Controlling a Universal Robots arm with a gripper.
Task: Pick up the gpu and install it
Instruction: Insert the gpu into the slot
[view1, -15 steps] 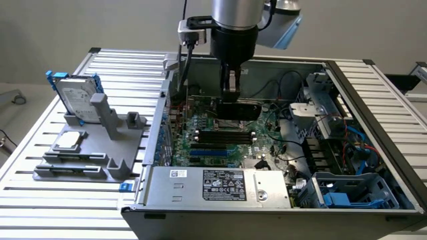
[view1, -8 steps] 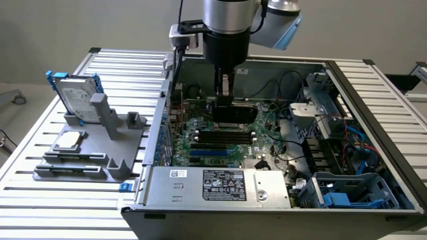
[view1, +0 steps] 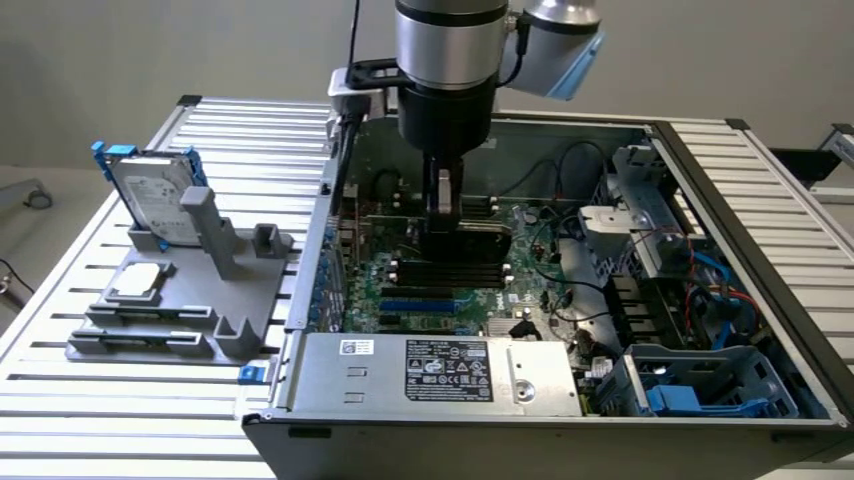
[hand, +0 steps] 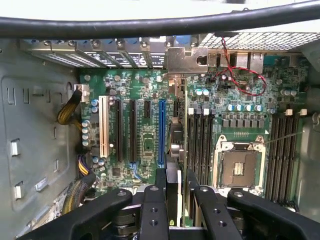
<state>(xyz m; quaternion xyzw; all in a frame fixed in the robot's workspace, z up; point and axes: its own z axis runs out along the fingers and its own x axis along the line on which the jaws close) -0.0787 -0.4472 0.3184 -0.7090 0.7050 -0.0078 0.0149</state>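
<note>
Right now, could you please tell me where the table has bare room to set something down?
Bare table slats lie on the camera side of the grey fixture, and beyond the case on the exterior view's right. Inside the case is crowded.

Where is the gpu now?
Wrist view: the gpu sits edge-on in the end effector, over the motherboard, between the blue slot and the memory slots.

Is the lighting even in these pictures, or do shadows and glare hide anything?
Exterior view: soft, even light; the computer case's inside sits in shade under the arm. Wrist view: the circuit board is evenly lit without glare, while the gripper's black fingers, gripping the graphics card, look dark.
</note>
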